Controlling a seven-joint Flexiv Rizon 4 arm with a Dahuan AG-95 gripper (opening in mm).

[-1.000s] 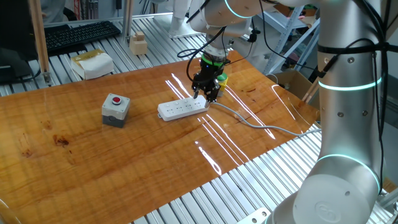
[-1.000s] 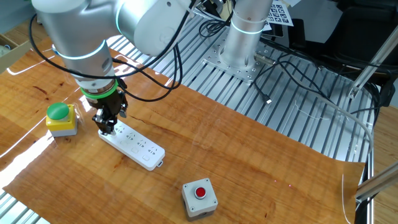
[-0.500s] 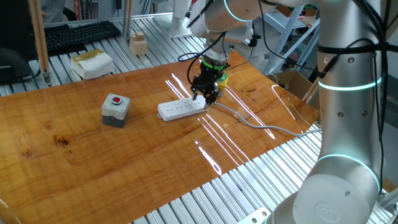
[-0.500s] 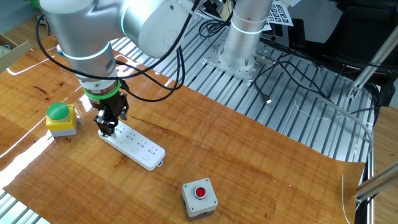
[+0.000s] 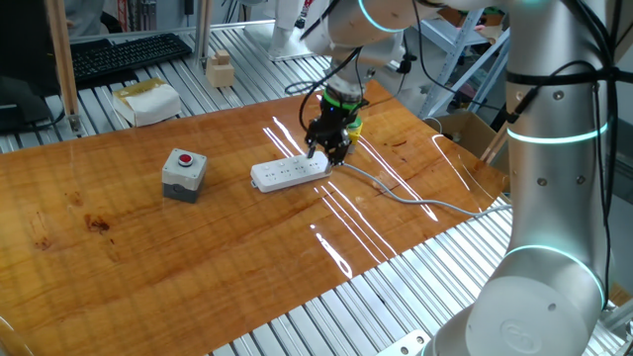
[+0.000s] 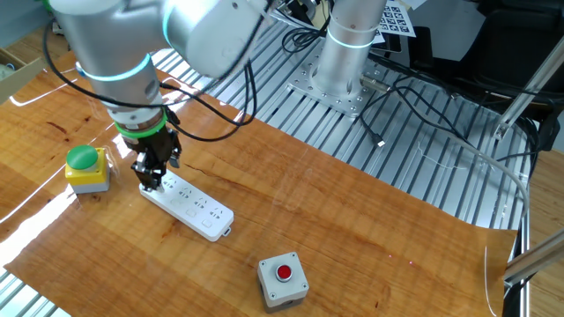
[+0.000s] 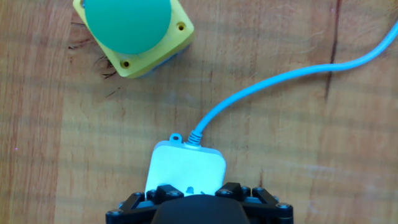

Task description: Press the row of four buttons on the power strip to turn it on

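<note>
White smooth plastic, the power strip (image 6: 188, 202) lies flat on the glossy wooden table (image 5: 198, 247) directly beneath the downward-pointing tool (image 6: 150, 181) at its cable (image 5: 415, 203) end (no readable writing anywhere; jaw gap cannot be told), yellow box (image 6: 86, 169) just beside, nothing shifted since before.
</note>
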